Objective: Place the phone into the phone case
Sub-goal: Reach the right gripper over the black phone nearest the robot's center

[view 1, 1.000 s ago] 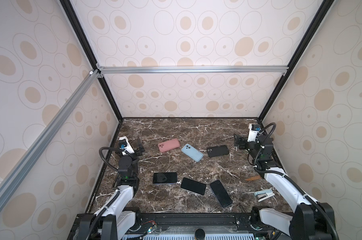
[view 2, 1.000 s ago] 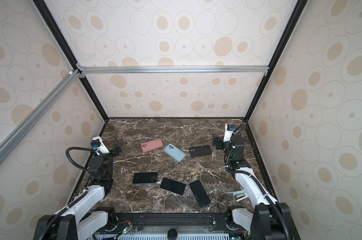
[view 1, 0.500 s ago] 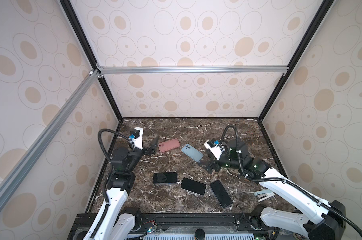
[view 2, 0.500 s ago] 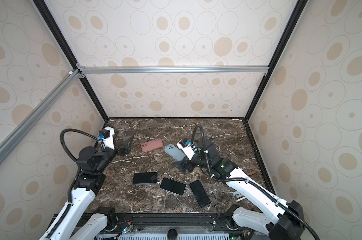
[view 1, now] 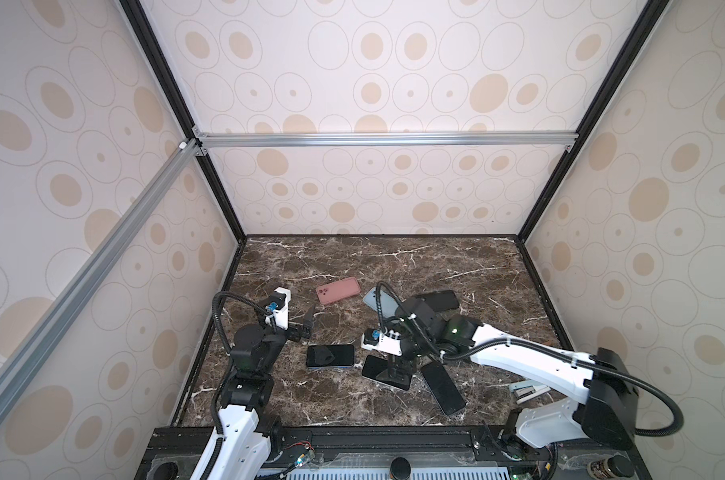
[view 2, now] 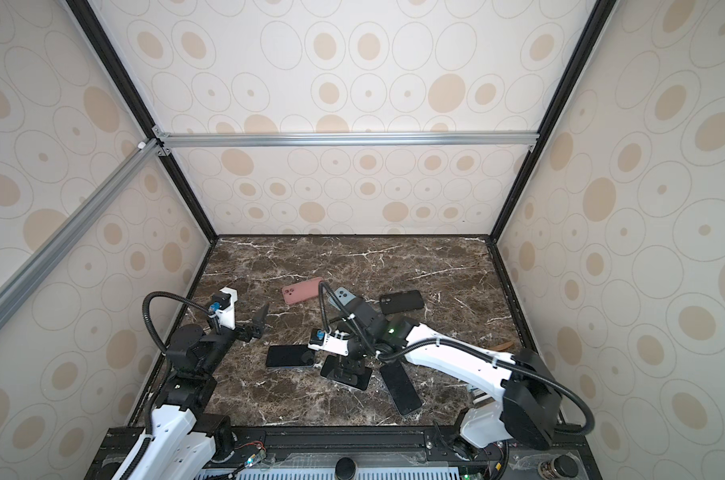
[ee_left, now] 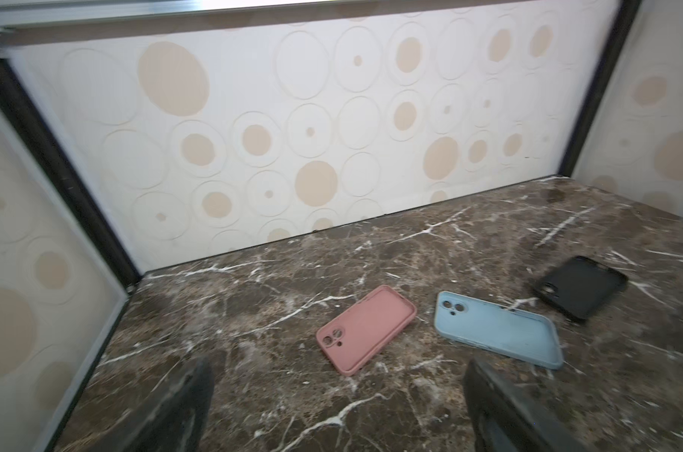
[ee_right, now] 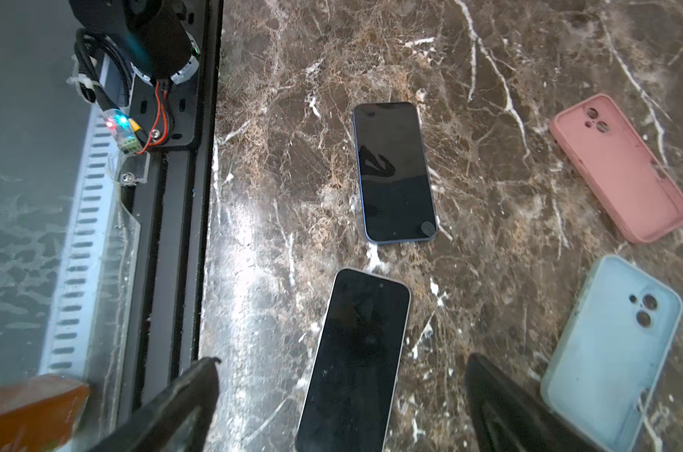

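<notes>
Three dark phones lie screen up near the front of the marble table (view 1: 394,257): a left phone (view 1: 330,356) (ee_right: 394,172), a middle phone (view 1: 377,368) (ee_right: 355,364) and a right phone (view 1: 443,386). Behind them lie a pink case (view 1: 338,290) (ee_left: 365,330), a blue case (view 1: 371,300) (ee_left: 496,330) and a black case (view 1: 437,300) (ee_left: 580,287). My right gripper (view 1: 396,370) (ee_right: 339,407) hangs open over the middle phone, with a finger on each side of it. My left gripper (view 1: 306,324) (ee_left: 336,407) is open and empty, short of the pink case.
Patterned walls close the table on three sides. A black front rail (view 1: 352,436) runs along the near edge. Small white items (view 1: 529,390) and a brown piece (view 2: 504,345) lie at the front right. My left arm's base (ee_right: 136,35) stands by the rail.
Both arms have swung in from the side walls. The right gripper crossed to the middle phone and lowered over it. The left gripper moved level and faces the cases. Both jaws opened wider.
</notes>
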`<state>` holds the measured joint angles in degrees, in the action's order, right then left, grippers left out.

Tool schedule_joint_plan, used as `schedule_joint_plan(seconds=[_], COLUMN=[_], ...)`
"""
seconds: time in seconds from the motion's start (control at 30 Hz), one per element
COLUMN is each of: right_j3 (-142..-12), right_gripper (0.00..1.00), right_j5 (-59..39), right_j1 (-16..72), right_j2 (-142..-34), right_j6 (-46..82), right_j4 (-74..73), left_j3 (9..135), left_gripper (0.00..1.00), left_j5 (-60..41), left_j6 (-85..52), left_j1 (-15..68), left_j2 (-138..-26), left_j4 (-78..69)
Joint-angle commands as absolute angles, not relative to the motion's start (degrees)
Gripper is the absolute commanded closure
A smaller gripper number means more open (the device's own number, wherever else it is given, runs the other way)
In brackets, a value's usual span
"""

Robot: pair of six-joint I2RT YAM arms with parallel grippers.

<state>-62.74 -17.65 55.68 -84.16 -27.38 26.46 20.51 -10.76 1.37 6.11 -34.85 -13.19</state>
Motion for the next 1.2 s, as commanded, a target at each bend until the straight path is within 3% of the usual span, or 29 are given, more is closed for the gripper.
schedule_joint_plan(seconds=[0.0,0.2,0.43,0.9,1.17], right_j3=[-68.76,-80.07,-94.63,-91.35,-90.64], right_gripper=[0.0,0.0,0.02,0.01,0.01], right_j5=[-13.53,-13.53,-14.95,-14.31,-14.94], right_j1=[58.27,58.97,59.03,59.01,59.03], right_j2=[-90.95,-104.33,-117.16,-122.45,-124.87], right_j6=[-31.58,-29.78,-31.56,-31.26,-30.92], right_j4=[28.8,27.61,32.45,25.42,25.57], left_j3=[25.19,29.03,30.3,30.58,29.44], left_gripper=[0.01,0.01,0.01,0.01,0.01], left_j5=[0.63,16.17,25.04,34.42,32.1], left_j6=[-0.8,-5.79,-6.24,-4.77,-2.99], left_j1=[6.15,6.24,8.38,14.43,13.71], left_j2=[-36.49,-38.21,-39.69,-38.29,-36.77], left_j4=[-9.36,-2.83,-1.34,-0.78,-2.3])
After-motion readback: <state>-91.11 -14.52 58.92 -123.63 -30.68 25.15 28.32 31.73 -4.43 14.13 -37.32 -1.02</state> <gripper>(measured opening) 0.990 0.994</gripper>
